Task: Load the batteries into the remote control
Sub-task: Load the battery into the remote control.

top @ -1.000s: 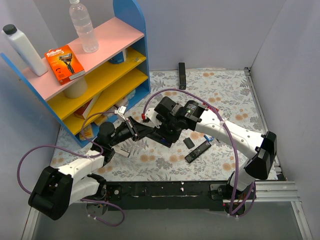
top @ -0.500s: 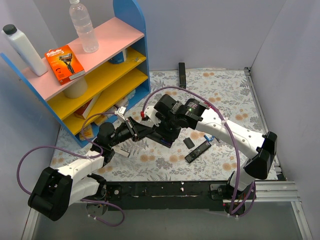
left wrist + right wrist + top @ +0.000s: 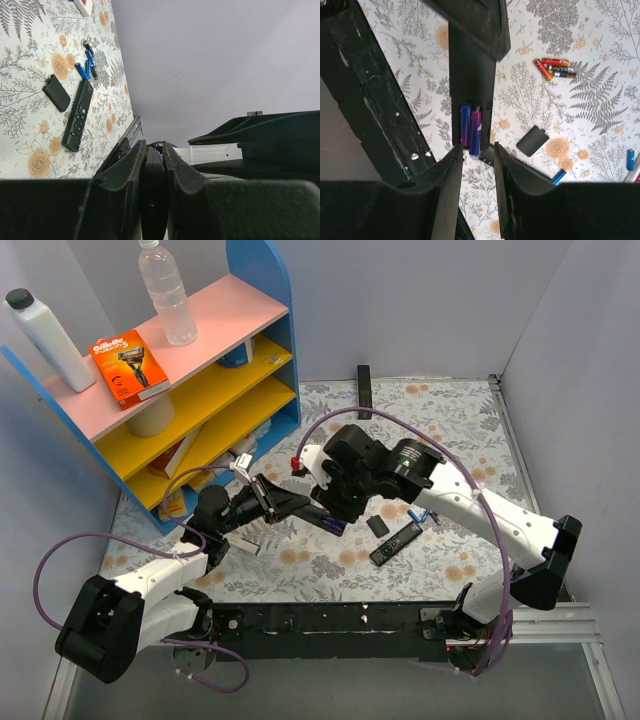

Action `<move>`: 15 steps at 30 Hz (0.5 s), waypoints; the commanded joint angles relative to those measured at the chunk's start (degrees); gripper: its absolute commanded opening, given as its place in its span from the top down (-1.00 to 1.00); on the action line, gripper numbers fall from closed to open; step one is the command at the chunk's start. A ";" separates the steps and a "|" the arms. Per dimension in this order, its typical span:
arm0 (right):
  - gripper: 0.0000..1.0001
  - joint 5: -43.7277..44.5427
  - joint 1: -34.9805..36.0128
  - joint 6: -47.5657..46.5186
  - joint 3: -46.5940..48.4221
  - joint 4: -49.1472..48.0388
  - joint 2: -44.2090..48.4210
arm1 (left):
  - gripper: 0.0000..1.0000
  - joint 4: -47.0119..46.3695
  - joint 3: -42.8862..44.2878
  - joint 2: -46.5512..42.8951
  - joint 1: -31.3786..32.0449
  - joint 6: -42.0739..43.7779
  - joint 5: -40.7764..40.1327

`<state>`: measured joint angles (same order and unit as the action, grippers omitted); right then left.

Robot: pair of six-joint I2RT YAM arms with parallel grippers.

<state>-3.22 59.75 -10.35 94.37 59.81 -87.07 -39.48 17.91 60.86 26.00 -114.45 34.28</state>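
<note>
My left gripper is shut on the edge of the black remote control, holding it above the table. The right wrist view shows the remote control from the back, its compartment uncovered. A blue and a purple battery lie side by side in it, and the right one pokes slightly past the compartment's end. Just below it, my right gripper is open with nothing between its fingers. The black battery cover lies on the table. Loose blue batteries lie near it.
A second black remote with buttons lies on the floral table next to the cover. Red and orange cells lie further off. A blue-sided shelf stands at the left, and a black bar lies at the far edge.
My right gripper's jaws have opened and drawn off the battery in the compartment. The right arm's elbow has swung to the right. The left arm still holds the remote.
</note>
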 commanded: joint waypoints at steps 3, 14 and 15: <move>0.27 -1.61 0.02 0.15 -7.69 -3.99 8.74 | 1.00 -1.21 0.54 -1.80 0.19 -0.59 0.08; 0.39 -2.40 -0.42 2.17 -14.74 -10.50 12.80 | 1.00 -1.56 1.60 -1.45 0.19 -1.30 0.35; 0.40 -2.31 -0.42 2.44 -15.00 -10.94 12.80 | 1.00 -1.65 1.69 -1.45 0.19 -1.30 0.43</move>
<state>-4.95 59.64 -9.04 80.20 54.04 -75.35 -39.48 17.91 60.53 26.00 -114.45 34.30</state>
